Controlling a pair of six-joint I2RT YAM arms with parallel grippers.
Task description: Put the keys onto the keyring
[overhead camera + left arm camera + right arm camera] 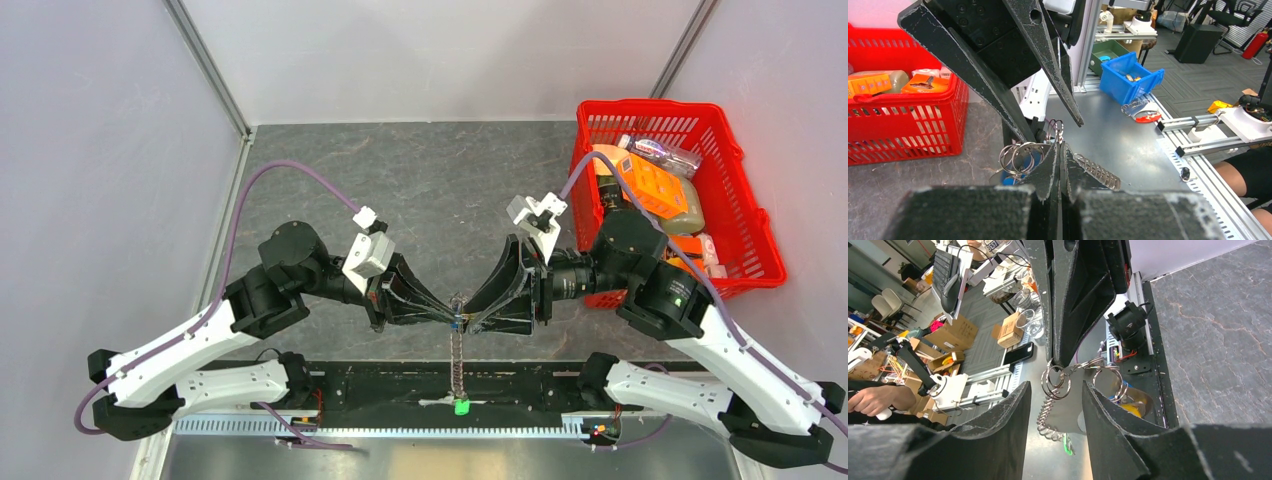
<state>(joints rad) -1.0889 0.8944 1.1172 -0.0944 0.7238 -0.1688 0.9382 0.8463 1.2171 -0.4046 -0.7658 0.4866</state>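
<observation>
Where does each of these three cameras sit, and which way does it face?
Top external: above, behind the bases, looking down at the table; both arms show.
Left wrist: on the left arm, looks past the shut left end effector toward the red basket.
Right wrist: on the right arm, looks through the open right end effector at the keyring.
Both wrist views share the keyring.

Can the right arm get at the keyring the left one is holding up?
Probably yes: the right end effector is open, its fingers flanking the keyring, with nothing visible between them and it.
</observation>
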